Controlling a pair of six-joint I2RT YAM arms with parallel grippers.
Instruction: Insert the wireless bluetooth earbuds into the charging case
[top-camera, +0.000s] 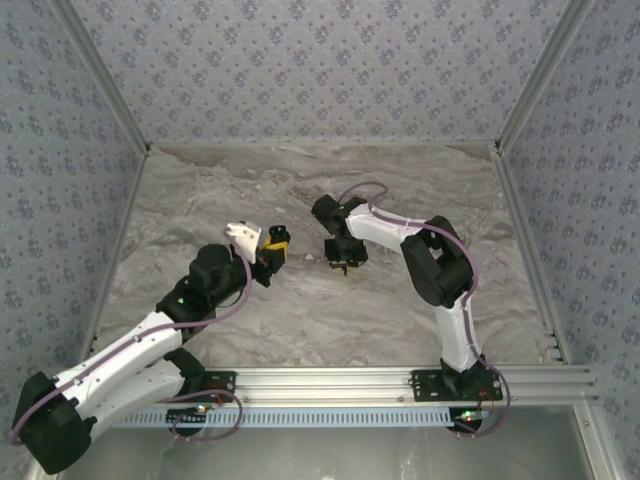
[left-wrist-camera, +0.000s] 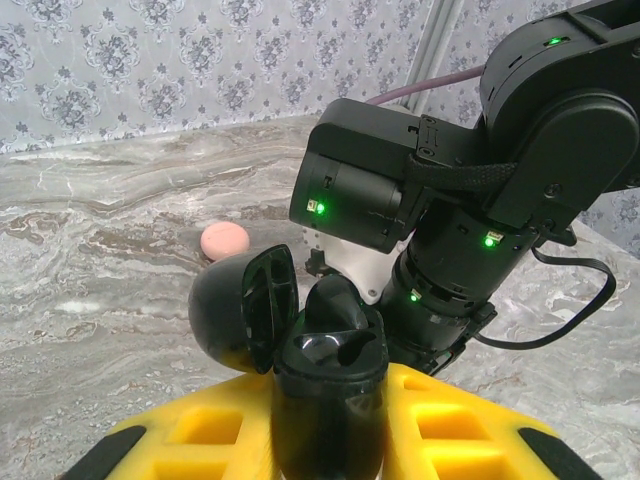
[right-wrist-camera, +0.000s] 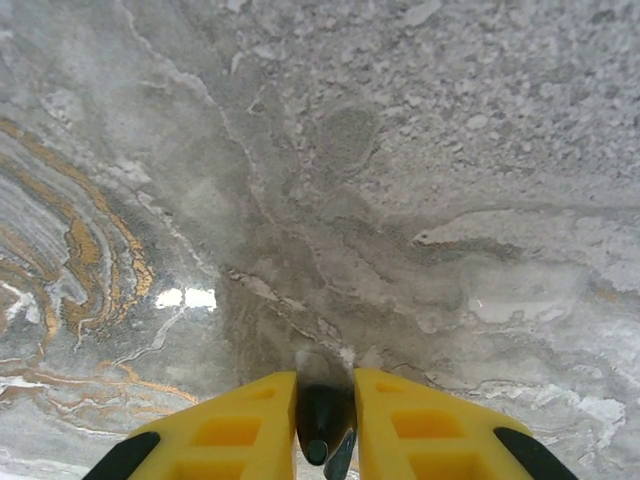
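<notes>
My left gripper (left-wrist-camera: 330, 405) is shut on the black charging case (left-wrist-camera: 330, 370), which stands upright between the yellow fingers (left-wrist-camera: 200, 440). Its lid (left-wrist-camera: 240, 310) hangs open to the left and the dark wells on top face up. In the top view this gripper (top-camera: 275, 247) sits left of centre. My right gripper (right-wrist-camera: 325, 405) points down at the marble table (right-wrist-camera: 400, 200) with a small black earbud (right-wrist-camera: 322, 420) pinched between its yellow fingers (right-wrist-camera: 240, 430). From above, the right gripper (top-camera: 343, 262) is a short way right of the case (top-camera: 277, 238).
A pale pink round disc (left-wrist-camera: 224, 240) lies on the table behind the case lid. The right arm's black wrist (left-wrist-camera: 480, 200) looms close behind and right of the case. Patterned walls (top-camera: 320, 60) enclose the table, with a metal rail (top-camera: 400, 380) along the near edge.
</notes>
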